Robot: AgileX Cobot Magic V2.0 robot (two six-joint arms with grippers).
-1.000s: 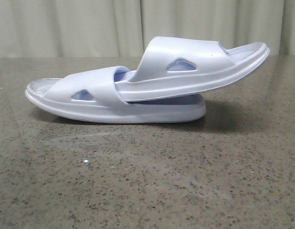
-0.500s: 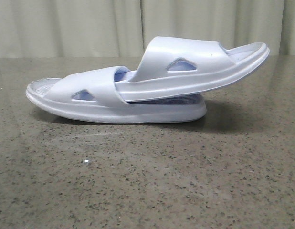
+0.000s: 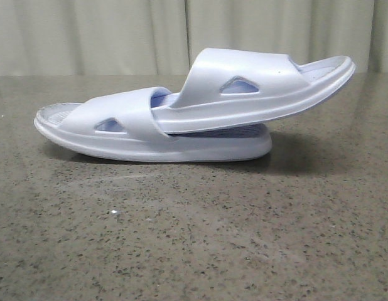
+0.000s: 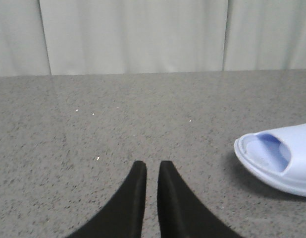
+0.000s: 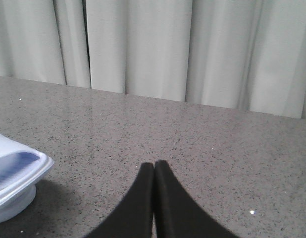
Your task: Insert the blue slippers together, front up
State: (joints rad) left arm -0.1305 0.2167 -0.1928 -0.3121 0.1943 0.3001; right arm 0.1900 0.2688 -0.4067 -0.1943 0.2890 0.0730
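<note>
Two pale lavender-blue slippers lie nested in the middle of the table in the front view. The lower slipper [image 3: 118, 135] lies flat. The upper slipper [image 3: 257, 94] is pushed under the lower one's strap and tilts up to the right. One slipper end shows in the left wrist view [image 4: 281, 158], and one in the right wrist view [image 5: 14, 171]. My left gripper [image 4: 152, 166] is empty, almost shut with a thin gap, and well apart from the slipper. My right gripper [image 5: 154, 164] is shut and empty, also apart. Neither gripper shows in the front view.
The speckled grey stone table [image 3: 194, 238] spreads all around the slippers. A pale curtain [image 3: 118, 31] hangs behind the table's far edge.
</note>
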